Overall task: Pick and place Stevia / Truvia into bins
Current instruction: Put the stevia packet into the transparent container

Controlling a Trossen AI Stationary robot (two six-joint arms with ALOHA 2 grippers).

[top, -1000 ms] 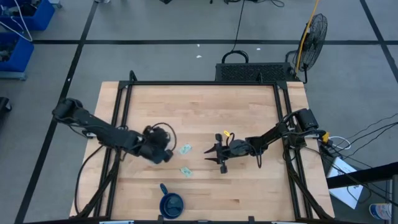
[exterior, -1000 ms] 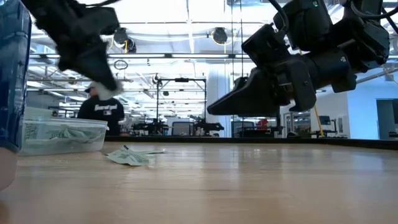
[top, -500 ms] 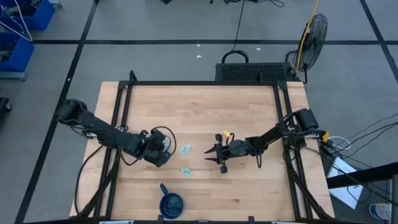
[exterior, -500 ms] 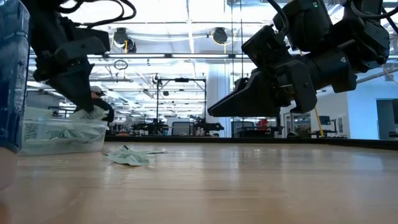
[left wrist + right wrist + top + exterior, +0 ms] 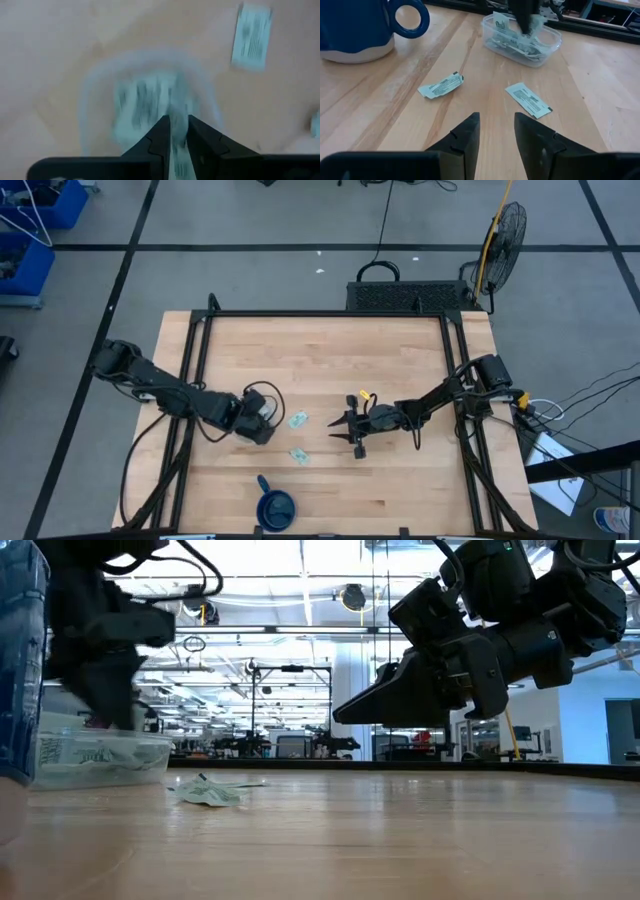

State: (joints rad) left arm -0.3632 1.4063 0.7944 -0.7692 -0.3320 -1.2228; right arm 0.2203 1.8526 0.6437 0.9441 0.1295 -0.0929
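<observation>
I'm holding the left gripper over the clear tub left of centre, fingers slightly apart around a sachet, while the right gripper, open and empty, is hovering near two loose sachets mid-frame.

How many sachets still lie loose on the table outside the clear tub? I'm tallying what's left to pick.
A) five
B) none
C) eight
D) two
D: the right wrist view shows just two sachets on the wood, one crumpled and one flat, both short of the clear tub.
</observation>
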